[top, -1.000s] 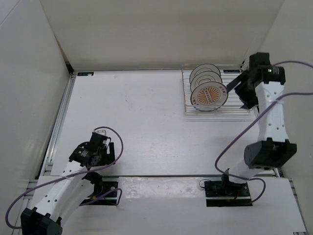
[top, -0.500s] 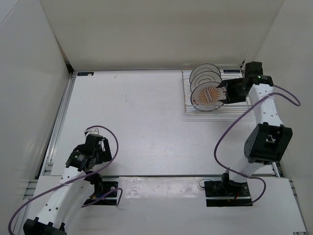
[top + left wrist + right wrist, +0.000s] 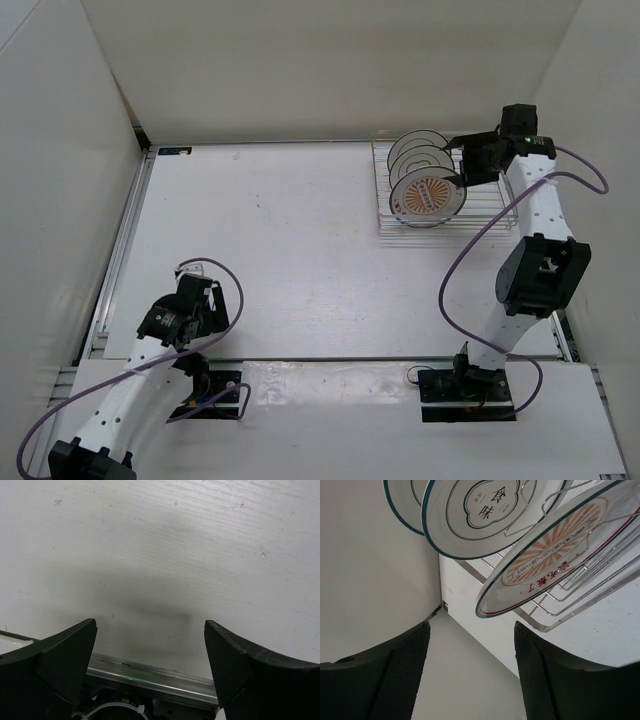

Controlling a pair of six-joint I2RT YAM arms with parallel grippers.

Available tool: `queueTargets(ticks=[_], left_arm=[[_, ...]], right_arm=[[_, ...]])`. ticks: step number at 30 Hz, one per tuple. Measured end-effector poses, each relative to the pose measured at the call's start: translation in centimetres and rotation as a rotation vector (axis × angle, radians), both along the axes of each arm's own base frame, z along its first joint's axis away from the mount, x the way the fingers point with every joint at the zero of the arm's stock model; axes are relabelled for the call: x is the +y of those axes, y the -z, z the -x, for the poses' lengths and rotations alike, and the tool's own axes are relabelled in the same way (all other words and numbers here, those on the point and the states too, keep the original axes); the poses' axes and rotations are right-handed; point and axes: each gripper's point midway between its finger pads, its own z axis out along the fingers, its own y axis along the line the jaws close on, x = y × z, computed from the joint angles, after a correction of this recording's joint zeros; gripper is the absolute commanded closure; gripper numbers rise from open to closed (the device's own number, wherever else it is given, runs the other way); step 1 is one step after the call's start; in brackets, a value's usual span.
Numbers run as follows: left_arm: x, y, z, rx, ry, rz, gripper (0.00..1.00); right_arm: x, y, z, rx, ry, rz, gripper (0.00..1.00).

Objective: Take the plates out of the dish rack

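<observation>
The dish rack (image 3: pixel 470 205) stands at the table's back right with three plates upright in it. The orange sunburst plate (image 3: pixel 427 195) is nearest, and two dark-ringed plates (image 3: pixel 420 160) stand behind it. My right gripper (image 3: pixel 460 166) hovers at the plates' right edge, open and holding nothing. In the right wrist view the orange plate (image 3: pixel 547 555) and a ringed plate (image 3: pixel 480 515) sit just beyond the right gripper (image 3: pixel 470 635), above the rack wires (image 3: pixel 580 597). My left gripper (image 3: pixel 192 300) is open over bare table, as the left wrist view (image 3: pixel 150 630) also shows.
White enclosure walls rise close behind and to the right of the rack (image 3: pixel 560 80). A metal rail (image 3: pixel 150 672) runs along the table's near edge under the left gripper. Purple cables (image 3: pixel 470 250) loop beside both arms.
The right arm has folded in toward the rack, bringing its gripper from the rack's right side up against the plates' edge, its jaws a little narrower. The left arm drew back slightly.
</observation>
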Motion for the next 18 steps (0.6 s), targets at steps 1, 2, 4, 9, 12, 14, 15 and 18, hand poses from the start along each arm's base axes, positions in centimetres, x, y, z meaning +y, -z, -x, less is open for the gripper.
queueTargets(ticks=[1,2,4,9,12,14,15,18], left_arm=[[0.0,0.1,0.1,0.009,0.0,-0.001,0.0],[0.0,0.2,0.1,0.015,-0.001,-0.003,0.0],[0.0,0.3,0.2,0.024,-0.003,-0.003,0.0],[-0.1,0.3,0.2,0.024,-0.002,0.001,0.0],[-0.1,0.3,0.2,0.023,-0.003,0.002,0.0],[-0.1,0.3,0.2,0.022,-0.003,0.003,0.0],[-0.1,0.3,0.2,0.022,-0.001,0.003,0.0],[-0.3,0.3,0.2,0.021,0.004,0.005,0.0]], right_arm=[[0.1,0.0,-0.1,0.001,-0.001,-0.009,0.29],[0.2,0.2,-0.2,0.004,-0.002,-0.019,0.29],[0.4,0.7,-0.7,0.011,-0.003,-0.037,0.29],[0.6,3.5,-1.7,0.072,-0.001,-0.069,0.34],[0.7,5.1,-2.1,0.108,-0.002,-0.08,0.36],[0.8,5.9,-2.3,0.124,-0.005,-0.084,0.38],[0.8,6.1,-2.3,0.13,-0.004,-0.085,0.4],[0.8,6.4,-2.3,0.134,-0.008,-0.084,0.45]])
